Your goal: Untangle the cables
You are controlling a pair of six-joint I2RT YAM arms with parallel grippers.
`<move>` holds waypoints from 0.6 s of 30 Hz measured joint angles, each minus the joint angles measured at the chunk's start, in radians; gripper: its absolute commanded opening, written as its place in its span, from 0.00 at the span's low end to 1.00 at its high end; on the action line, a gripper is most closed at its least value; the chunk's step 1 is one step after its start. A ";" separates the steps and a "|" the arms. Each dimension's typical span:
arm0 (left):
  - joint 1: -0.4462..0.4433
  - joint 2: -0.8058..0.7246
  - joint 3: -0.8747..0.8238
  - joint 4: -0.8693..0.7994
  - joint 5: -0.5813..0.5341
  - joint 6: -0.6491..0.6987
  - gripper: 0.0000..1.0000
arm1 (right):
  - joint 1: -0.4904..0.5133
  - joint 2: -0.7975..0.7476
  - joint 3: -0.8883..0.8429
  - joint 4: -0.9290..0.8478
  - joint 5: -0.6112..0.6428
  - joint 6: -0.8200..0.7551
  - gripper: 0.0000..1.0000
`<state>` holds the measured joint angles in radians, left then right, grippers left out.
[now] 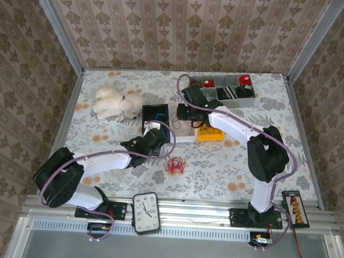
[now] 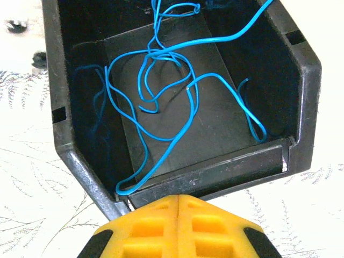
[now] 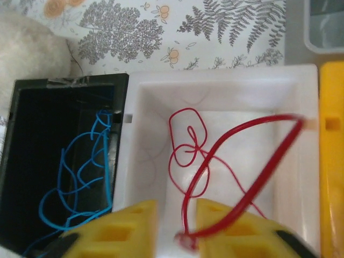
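Observation:
Blue cables (image 2: pixel 161 102) lie loosely tangled inside a black bin (image 2: pixel 303 80). My left gripper (image 2: pixel 178 200) is shut and empty, its tips just outside the bin's near wall. Thin red cables (image 3: pixel 188 148) lie in the white bin (image 3: pixel 226 80) beside the black bin (image 3: pixel 32 134). My right gripper (image 3: pixel 177 210) hovers over the white bin with its jaws apart. A blurred red cable loop (image 3: pixel 252 161) arcs across its right finger, one end down in the gap. A further bunch of red cables (image 1: pixel 174 163) lies on the table (image 1: pixel 216 167) by the left gripper (image 1: pixel 157 134). The right gripper (image 1: pixel 187 115) is above the bins.
A yellow bin (image 1: pixel 210 132) adjoins the white one. A grey divided tray (image 1: pixel 227 88) stands at the back right, a white plush toy (image 1: pixel 115 102) at the back left. A clock (image 1: pixel 146 212) sits at the near edge between the arm bases.

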<state>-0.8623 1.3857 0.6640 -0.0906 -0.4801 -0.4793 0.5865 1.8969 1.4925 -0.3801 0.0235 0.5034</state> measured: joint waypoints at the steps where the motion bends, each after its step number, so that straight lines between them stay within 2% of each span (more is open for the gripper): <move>1: 0.000 -0.003 0.000 -0.002 0.000 0.000 0.00 | -0.003 0.006 0.006 -0.003 -0.006 -0.007 0.44; 8: 0.007 -0.022 0.000 -0.005 -0.007 -0.008 0.00 | 0.010 -0.036 -0.031 -0.003 -0.036 -0.056 0.48; 15: 0.025 -0.024 -0.004 -0.013 -0.001 -0.022 0.00 | 0.121 -0.230 -0.292 0.004 -0.064 -0.090 0.48; 18: 0.026 -0.053 -0.026 0.010 0.055 0.019 0.00 | 0.181 -0.291 -0.408 -0.002 -0.089 -0.103 0.48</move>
<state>-0.8360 1.3327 0.6376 -0.0811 -0.4248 -0.4606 0.7677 1.6062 1.0843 -0.3820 -0.0654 0.4007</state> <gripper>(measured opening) 0.048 0.482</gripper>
